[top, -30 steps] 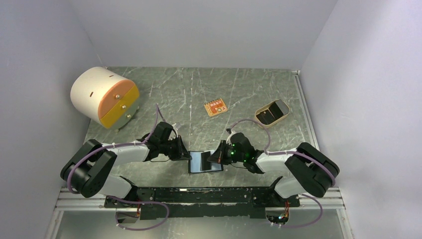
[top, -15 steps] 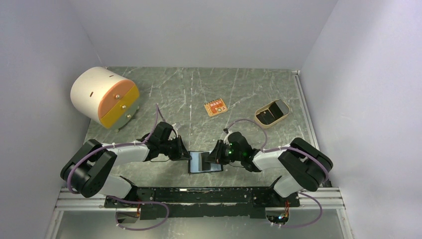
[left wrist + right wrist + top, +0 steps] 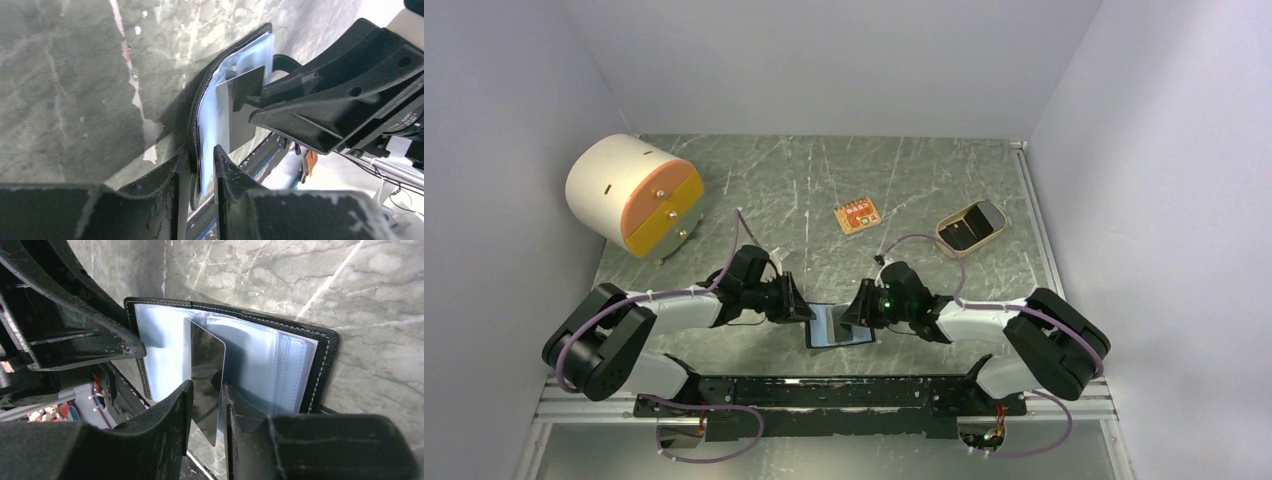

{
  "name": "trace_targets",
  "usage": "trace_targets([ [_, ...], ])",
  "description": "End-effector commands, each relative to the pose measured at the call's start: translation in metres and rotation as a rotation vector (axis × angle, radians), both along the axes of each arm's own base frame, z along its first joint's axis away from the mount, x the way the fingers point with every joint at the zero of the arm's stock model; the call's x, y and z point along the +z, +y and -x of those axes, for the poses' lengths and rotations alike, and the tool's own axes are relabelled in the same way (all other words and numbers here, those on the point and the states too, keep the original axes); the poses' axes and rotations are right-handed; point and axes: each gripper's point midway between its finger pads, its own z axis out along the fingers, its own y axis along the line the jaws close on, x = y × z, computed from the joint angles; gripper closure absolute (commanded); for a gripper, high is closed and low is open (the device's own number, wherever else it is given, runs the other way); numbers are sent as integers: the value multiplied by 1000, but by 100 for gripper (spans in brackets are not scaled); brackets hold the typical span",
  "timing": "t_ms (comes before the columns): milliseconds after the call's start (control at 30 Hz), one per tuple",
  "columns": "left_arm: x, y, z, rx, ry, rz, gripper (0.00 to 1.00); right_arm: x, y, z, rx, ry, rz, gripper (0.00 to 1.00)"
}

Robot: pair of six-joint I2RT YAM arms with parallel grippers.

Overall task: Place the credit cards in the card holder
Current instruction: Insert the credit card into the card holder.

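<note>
**Overhead view.** My left gripper (image 3: 796, 306) and right gripper (image 3: 854, 312) face each other low over the marbled green table (image 3: 824, 180). The card holder (image 3: 837, 327) lies open between their tips. Far beyond the right gripper sits a tan oval tray (image 3: 944, 238); I cannot make out its dark contents. A small orange tile (image 3: 857, 215) lies well ahead of both tools. A white drum with an orange-and-yellow front (image 3: 632, 195) stands far out past the left arm.

**Left wrist view.** The left gripper (image 3: 200, 161) is slightly open around the near edge of the card holder (image 3: 209, 125). One finger is at the black outer cover, the other at the bluish inner pocket. The cover curves away ahead of the fingertips. Farther along it, the credit card (image 3: 247, 82) meets the pocket face, with the right gripper's black body just behind it.

**Right wrist view.** The right gripper (image 3: 206, 392) is opening around one dark grey credit card (image 3: 205, 360), standing on edge between its fingers. The card's leading edge touches the glossy pockets of the card holder (image 3: 260, 365) directly ahead of the fingertips. I cannot tell whether it has entered a slot. The left gripper's fingers are around the holder's edge off to this tool's left.
</note>
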Motion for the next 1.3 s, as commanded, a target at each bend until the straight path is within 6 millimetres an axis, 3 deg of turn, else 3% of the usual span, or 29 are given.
trace_targets([
  [0,23,-10,-2,-28,-43,100,75,-16,-21,3,-16,2,131,68],
  [200,20,-11,-1,-33,-35,102,78,-11,-18,2,-10,-17,111,68],
  [700,13,-10,-1,-32,-23,86,81,-5,18,9,68,-2,15,68],
  [1267,16,-11,-3,-42,-39,89,73,5,37,15,117,11,-98,65],
])
